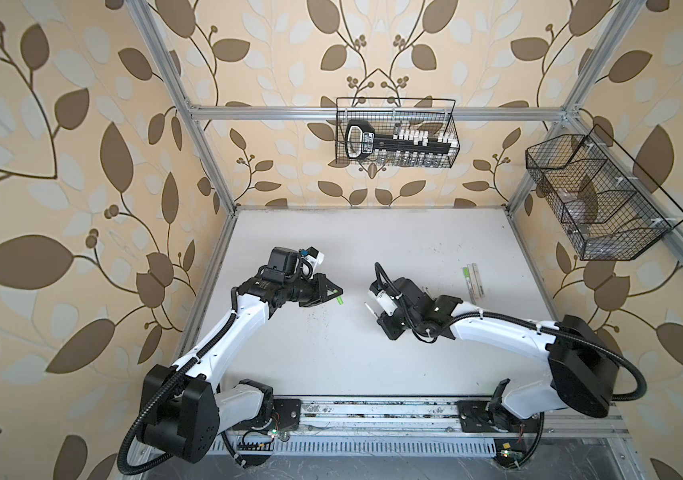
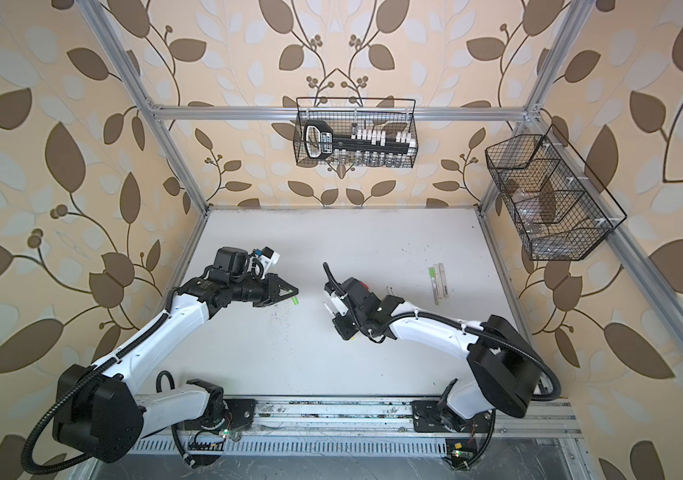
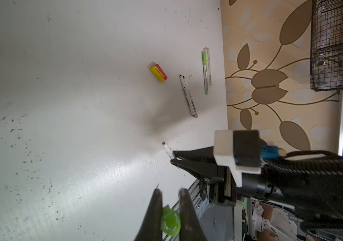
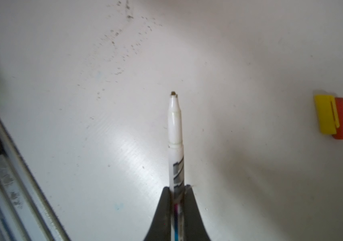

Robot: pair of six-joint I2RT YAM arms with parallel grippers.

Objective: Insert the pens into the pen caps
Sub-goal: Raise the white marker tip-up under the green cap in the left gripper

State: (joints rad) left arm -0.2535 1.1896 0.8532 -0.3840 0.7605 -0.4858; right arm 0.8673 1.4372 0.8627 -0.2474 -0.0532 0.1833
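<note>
My left gripper [image 3: 170, 194] is shut on a lime green pen cap [image 3: 170, 222], held above the table left of centre in both top views [image 1: 339, 300] [image 2: 295, 300]. My right gripper [image 4: 178, 189] is shut on a thin white pen [image 4: 175, 125], whose dark tip points towards the left gripper; the two are apart. The left wrist view shows that pen [image 3: 167, 149] sticking out of the right gripper [image 3: 173, 159]. A yellow cap [image 4: 326, 114] and a red cap [image 4: 342, 120] lie side by side on the table. Two thin pens [image 3: 188, 96] lie together beyond them.
A bundle of pens, one with a green cap on it [image 1: 472, 282], lies near the table's right edge. Wire baskets hang on the back wall [image 1: 396, 133] and on the right wall [image 1: 597, 199]. Dark specks mark the white table [image 1: 331, 357]. A metal rail [image 1: 373, 415] runs along the front.
</note>
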